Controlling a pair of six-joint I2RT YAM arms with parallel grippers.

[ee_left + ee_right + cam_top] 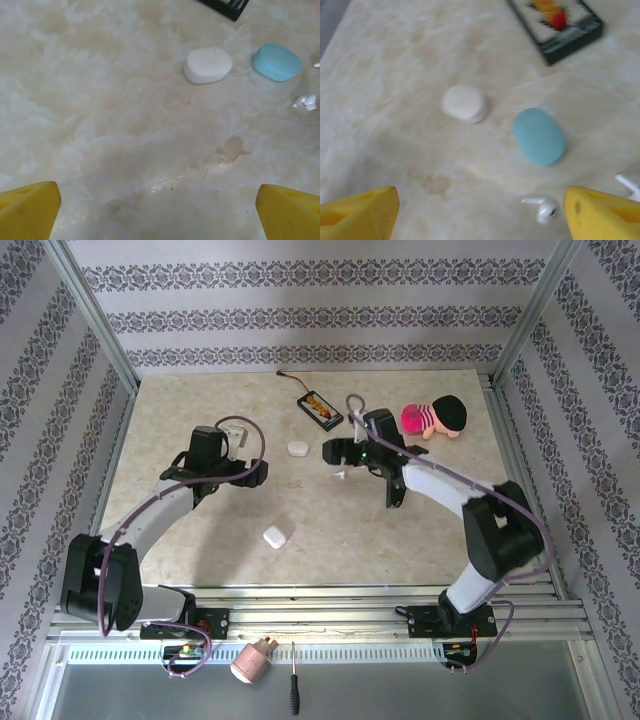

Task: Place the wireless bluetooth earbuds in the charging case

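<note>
A white earbud [543, 208] lies on the table just inside my right gripper's right finger [602, 215], and a second one [629, 184] lies past that finger. My right gripper [480, 217] hangs open above the table with nothing between its fingers. Ahead of it sit a light-blue charging case [539, 136] and a white case [465, 103], both shut. From above, the right gripper [330, 453] is near the white case [297, 448], with an earbud [340, 476] below it. My left gripper [159, 215] is open over bare table, and its view takes in the white case [207, 65], the blue case [276, 61] and an earbud [306, 102].
A black box [320, 408] lies at the back middle and a doll [435, 418] at the back right. Another white case [274, 536] rests nearer the front. The left gripper [255, 476] sits left of centre. Patterned walls enclose the table.
</note>
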